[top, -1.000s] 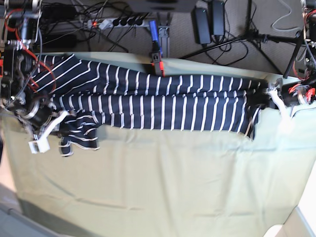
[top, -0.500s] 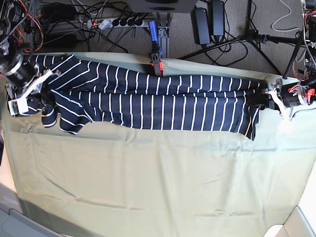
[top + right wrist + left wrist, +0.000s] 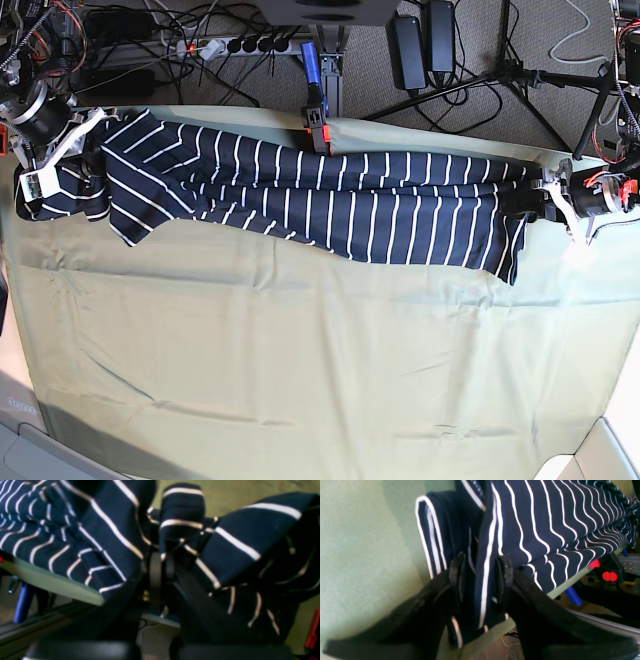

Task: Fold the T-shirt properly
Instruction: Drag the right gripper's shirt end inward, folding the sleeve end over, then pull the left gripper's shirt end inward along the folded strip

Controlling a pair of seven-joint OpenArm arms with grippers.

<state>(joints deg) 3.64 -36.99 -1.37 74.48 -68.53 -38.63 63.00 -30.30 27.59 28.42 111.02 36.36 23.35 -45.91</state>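
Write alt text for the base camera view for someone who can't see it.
A dark navy short-sleeved T-shirt with thin white stripes lies stretched in a long band across the far part of a table covered in pale green cloth. The robot's right hand grips its end at the view's left, the left hand the end at the view's right. Cables and a power strip lie on the floor behind.

A table covered by a pale green cloth point(image 3: 320, 370) carried everything. The T-shirt point(image 3: 330, 200) lay on the cloth as a long band along the far edge, stretched from the left corner to near the right edge, its far side at the table's rim. The cloth showed shallow creases across its bare near part. A clamp point(image 3: 318, 120) gripped the far edge.
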